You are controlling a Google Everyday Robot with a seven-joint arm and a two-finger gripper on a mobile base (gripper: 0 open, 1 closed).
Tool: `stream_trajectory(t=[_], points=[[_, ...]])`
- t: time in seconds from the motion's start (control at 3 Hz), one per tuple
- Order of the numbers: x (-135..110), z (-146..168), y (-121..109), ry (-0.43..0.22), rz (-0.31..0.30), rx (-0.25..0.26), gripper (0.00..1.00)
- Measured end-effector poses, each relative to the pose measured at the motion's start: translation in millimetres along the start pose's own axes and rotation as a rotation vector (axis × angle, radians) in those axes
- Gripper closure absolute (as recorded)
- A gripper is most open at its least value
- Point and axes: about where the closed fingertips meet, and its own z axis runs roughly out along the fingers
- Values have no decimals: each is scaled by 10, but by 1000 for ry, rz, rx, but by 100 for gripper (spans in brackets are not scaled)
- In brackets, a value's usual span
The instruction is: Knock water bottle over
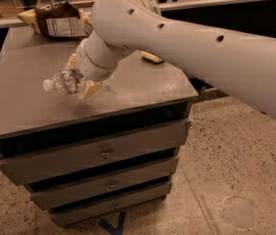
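I am watching the gripper [81, 77] hanging over the middle of the worktop [25, 104], its jaws opening to release the water bottle [62, 81], which is lying sideways, cap pointing left. A bag [59, 21] is sitting at the back left; drawers [103, 153] are sitting underneath.

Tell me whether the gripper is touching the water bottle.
Touching. The camera view shows the tipped water bottle with its base end tucked into the gripper, no gap between them, its cap pointing left over the cabinet top.
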Motion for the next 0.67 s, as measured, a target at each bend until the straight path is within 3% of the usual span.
stream_trajectory(t=[0.33,0.67], points=[[9,6,1,-2,15,-16,0],[17,11,-1,-7,31,-26,0]])
